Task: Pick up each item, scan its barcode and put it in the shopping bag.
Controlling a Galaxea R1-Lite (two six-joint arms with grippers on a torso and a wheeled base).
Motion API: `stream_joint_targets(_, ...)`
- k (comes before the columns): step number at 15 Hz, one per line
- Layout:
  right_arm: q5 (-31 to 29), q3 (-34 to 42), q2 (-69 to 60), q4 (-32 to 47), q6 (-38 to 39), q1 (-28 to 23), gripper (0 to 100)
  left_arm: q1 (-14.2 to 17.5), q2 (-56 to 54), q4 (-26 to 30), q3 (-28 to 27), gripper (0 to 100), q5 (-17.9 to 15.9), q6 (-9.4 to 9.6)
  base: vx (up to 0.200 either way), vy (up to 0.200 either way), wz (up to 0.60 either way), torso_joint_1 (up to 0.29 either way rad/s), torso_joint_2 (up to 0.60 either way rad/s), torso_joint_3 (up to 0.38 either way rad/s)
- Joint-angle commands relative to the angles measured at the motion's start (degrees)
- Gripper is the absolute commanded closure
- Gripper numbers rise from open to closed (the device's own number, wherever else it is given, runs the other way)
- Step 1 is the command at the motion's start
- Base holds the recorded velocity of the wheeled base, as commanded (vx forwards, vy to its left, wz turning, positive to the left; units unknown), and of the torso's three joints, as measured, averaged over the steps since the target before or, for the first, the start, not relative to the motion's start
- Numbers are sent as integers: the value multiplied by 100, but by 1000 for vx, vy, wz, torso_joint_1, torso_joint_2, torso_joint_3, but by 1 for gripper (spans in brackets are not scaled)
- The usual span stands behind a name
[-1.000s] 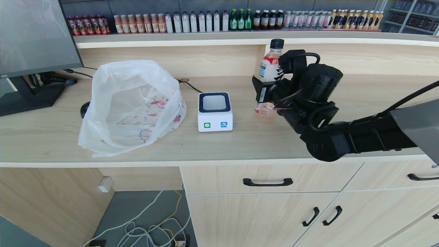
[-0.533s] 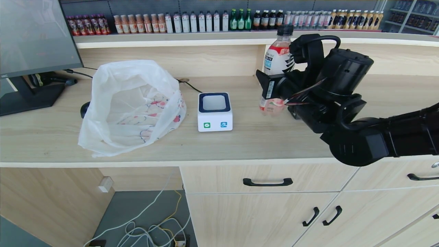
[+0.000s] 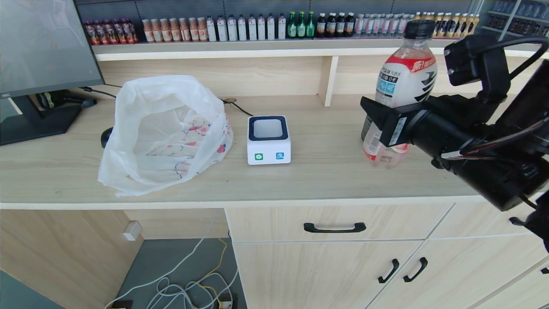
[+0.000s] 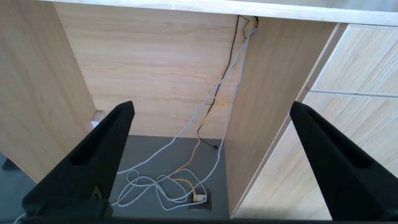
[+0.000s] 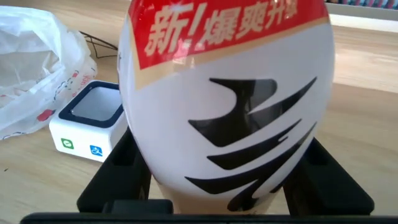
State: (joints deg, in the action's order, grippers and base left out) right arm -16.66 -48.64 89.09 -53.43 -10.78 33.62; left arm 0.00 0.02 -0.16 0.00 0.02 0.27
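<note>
While standing nearly upright, black cap uppermost, the clear bottle [image 3: 401,86] of pink drink, red-and-white labelled, is being pinched by the right gripper [image 3: 393,125], right of the scanner [image 3: 269,139].

You'll see the bottle [image 3: 405,73] has a black cap and a white label, red-banded with black swooshes; the bag [image 3: 165,128] is white, red-printed; the scanner [image 3: 269,148] white, navy-rimmed.

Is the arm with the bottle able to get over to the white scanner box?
Probably yes. The right gripper holds the bottle up, and just open counter lies between it and the scanner. The shopping bag sits on the scanner's other side.
</note>
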Motion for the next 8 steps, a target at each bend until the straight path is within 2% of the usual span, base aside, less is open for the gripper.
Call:
stream_joint_targets(1, -3, 637, -876, 8, -21, 30, 100, 0, -2, -2, 0, 0, 6, 0, 0, 0, 0, 0, 0, 0)
stream_joint_targets(4, 40, 1217, -1368, 8, -3, 30, 100, 0, -2, -2, 0, 0, 6, -9, 0, 0, 0, 0, 0, 0)
stream_joint_targets(8, 410, 1419, -1394, -1, 287, 30, 100, 0, -2, -2, 0, 0, 6, 0, 0, 0, 0, 0, 0, 0)
